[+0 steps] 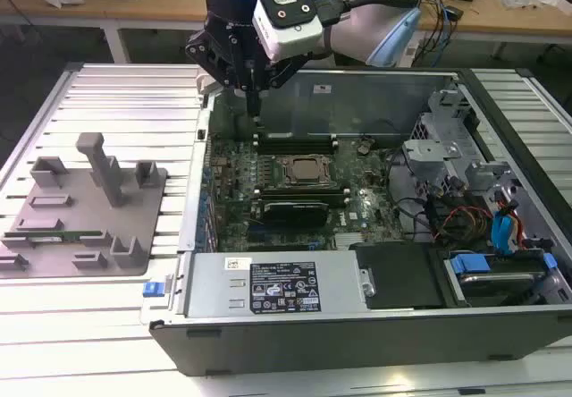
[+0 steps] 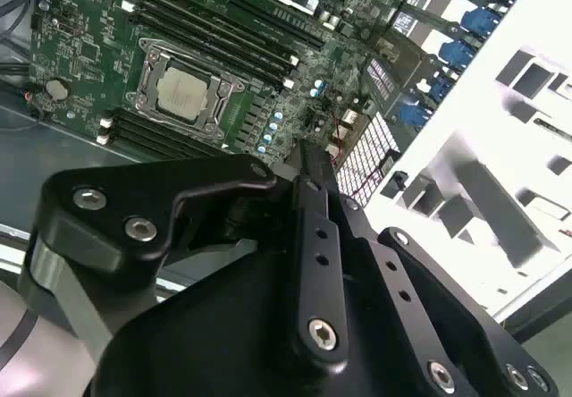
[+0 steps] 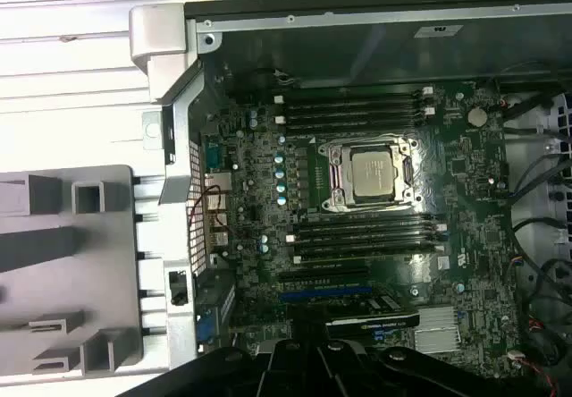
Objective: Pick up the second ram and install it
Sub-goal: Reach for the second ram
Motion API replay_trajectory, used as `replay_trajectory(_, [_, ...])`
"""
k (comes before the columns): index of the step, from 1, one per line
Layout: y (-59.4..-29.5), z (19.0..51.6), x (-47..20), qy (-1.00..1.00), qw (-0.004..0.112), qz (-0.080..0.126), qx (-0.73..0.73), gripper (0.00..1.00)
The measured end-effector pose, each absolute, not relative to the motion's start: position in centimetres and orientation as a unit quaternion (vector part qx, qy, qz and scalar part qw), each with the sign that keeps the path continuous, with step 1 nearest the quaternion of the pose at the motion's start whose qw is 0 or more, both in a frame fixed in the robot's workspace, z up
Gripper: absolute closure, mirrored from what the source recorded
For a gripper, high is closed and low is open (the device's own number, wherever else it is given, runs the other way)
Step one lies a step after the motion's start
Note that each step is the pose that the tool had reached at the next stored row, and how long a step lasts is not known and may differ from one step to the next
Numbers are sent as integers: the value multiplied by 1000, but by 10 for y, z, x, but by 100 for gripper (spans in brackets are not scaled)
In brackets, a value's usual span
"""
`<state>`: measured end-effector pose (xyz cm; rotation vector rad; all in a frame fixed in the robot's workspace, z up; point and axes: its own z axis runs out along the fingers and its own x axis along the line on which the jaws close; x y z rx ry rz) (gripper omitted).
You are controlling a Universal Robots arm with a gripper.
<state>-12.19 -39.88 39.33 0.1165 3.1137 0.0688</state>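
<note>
The near wall of the open computer case fronts the exterior view, with a silver power supply just behind it; the case lies on a pale ribbed surface, filling it towards the exterior view's right edge; inside, the green motherboard carries a processor socket between banks of long black memory slots; the arm reaches in from the far edge, and the claw hangs tip-down over the case's far corner on the exterior view's left, above the motherboard's far rim; in the second wrist view the claw looks closed, fingers together and gripping nothing; the second ram stands on its long edge in the holders of a grey fixture plate near the surface's edge on the exterior view's left, well apart from the claw.
</note>
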Motion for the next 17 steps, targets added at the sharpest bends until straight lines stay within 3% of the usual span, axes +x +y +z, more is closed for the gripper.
replay_trajectory(17, [-399, 393, -133, 999, 12, 22, 37, 92])
